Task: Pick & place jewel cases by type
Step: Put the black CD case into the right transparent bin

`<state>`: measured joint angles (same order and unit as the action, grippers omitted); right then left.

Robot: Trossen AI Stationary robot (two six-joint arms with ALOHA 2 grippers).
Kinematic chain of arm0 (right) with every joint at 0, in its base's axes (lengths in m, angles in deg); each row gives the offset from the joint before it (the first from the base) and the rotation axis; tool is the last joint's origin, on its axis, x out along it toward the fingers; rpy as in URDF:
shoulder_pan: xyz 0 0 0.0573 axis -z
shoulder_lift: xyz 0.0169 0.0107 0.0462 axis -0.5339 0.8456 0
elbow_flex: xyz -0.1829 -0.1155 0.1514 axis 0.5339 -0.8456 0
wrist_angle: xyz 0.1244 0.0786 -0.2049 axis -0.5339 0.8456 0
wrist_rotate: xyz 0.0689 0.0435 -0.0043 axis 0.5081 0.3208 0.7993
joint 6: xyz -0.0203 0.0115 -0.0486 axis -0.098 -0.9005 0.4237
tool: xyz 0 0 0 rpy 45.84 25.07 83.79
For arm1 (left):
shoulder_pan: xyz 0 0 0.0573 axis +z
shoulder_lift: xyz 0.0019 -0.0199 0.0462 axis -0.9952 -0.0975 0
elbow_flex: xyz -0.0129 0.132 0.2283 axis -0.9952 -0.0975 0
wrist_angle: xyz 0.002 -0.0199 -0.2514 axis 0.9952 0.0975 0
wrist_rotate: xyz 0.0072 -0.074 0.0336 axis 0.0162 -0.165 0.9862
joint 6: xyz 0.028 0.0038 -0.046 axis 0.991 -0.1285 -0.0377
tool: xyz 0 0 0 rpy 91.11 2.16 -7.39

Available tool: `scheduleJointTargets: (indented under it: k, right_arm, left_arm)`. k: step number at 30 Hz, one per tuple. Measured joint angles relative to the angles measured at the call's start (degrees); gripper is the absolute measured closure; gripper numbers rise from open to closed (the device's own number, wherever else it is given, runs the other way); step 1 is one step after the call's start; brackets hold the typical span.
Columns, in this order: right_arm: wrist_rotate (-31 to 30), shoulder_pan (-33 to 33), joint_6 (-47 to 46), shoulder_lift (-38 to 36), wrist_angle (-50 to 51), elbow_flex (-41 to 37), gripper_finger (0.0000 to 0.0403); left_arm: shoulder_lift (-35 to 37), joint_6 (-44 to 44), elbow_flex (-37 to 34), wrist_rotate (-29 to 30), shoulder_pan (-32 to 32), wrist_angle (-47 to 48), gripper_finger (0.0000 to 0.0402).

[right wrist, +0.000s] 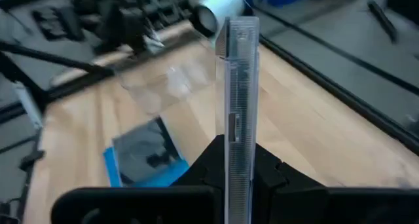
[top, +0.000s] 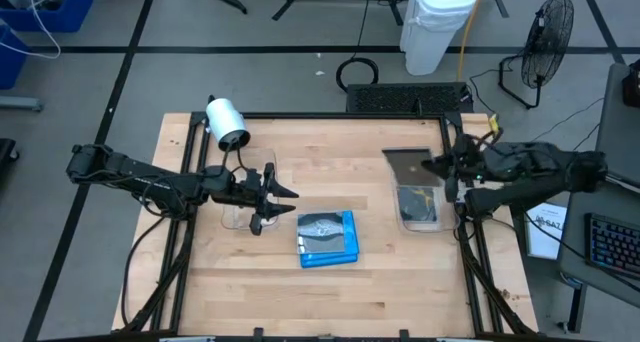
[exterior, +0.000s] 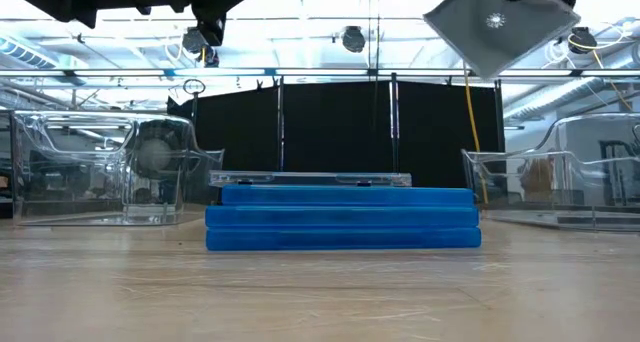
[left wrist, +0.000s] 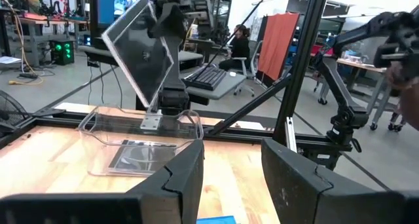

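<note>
No legible text, label, brand, number or sign appears in any view. The white sheet [top: 545, 232] at the table's right edge carries dark print, too small to read. The monitor [left wrist: 127, 1] in the room behind shows coloured content with no readable characters. The cases bear no readable markings.
</note>
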<state>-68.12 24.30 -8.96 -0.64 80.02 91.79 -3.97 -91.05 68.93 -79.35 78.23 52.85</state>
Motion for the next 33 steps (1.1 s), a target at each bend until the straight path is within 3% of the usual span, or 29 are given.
scheduleJointTargets:
  k: [4,10,22,33]
  right_arm:
    - [-1.79,-0.02,-5.11,4.93,12.75,5.32,0.0387]
    - [-3.57,0.0,-14.08,12.55,26.33,5.88,0.0387]
    - [6.63,0.0,-24.32,26.64,35.56,4.23,0.0387]
    - [7.34,0.0,-28.04,33.84,37.93,4.23,0.0387]
  left_arm:
    - [0.0,0.0,0.0,0.0,-0.01,0.56,0.0243]
    - [-0.02,0.28,0.0,0.0,0.0,1.31,0.0243]
    - [-0.02,0.09,0.0,0.02,-0.01,2.78,0.0243]
    - [-0.02,0.04,0.0,0.02,0.0,2.82,0.0243]
